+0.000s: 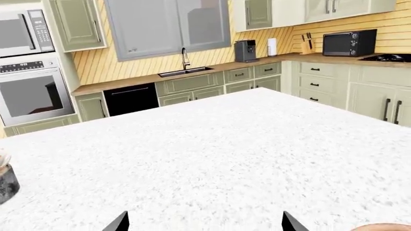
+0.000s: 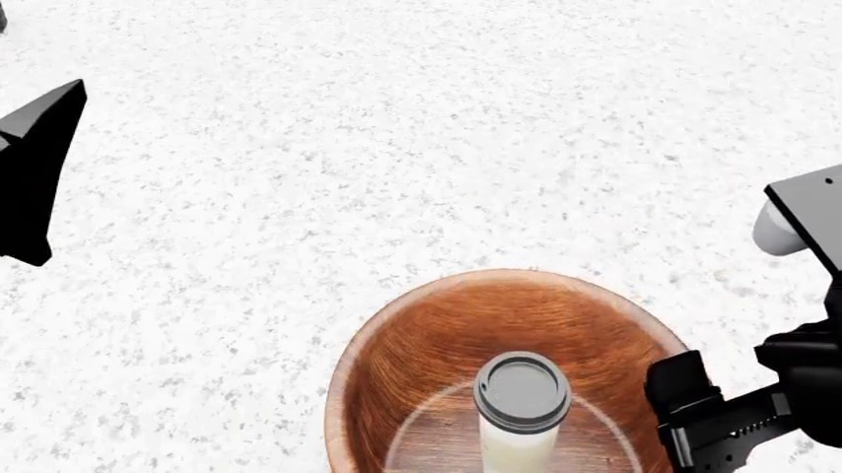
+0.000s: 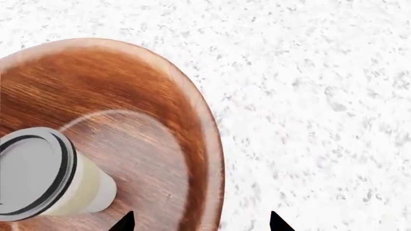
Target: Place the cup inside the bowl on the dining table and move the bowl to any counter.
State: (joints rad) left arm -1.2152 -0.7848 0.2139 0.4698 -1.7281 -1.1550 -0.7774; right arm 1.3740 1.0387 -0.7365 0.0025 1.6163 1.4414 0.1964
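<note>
A: Where is the cup [image 2: 522, 409]?

B: Upright inside the bowl [image 2: 435, 335], on the flat bottom. Grey lid on, cream body below it. The right wrist view confirms it: the cup [image 3: 45, 175] is well inside the wooden wall [image 3: 128, 86], not touching the rim.

A: And the bowl?

B: On the dining table [image 2: 394, 148], the white speckled surface, at the near edge of the head view, partly cut off by the frame.

A: Right end effector [image 3: 200, 222]?

B: Jaws spread. Two dark fingertips show at the edge of its wrist view, one over the bowl's inside, the other over the bare stone, so the rim lies between them. I cannot tell whether either tip touches the wood. Nothing gripped. In the head view the right arm [image 2: 736, 404] sits just beside the bowl's rim.

A: Left end effector [image 1: 204, 224]?

B: Also spread wide, holding nothing. Both tips show over the bare white surface [image 1: 212, 154]. In the head view only a black wedge of that arm [image 2: 37, 168] shows, well apart from the bowl.

A: Anything else?

B: The left wrist view looks across the room: the counter [image 1: 147, 79] of light brown wood along the far wall, a black sink [image 1: 185, 71] with a faucet set in it, a coffee machine [image 1: 245, 50], a toaster oven [image 1: 349, 43], and a wall oven [image 1: 33, 91] with a microwave above.
</note>
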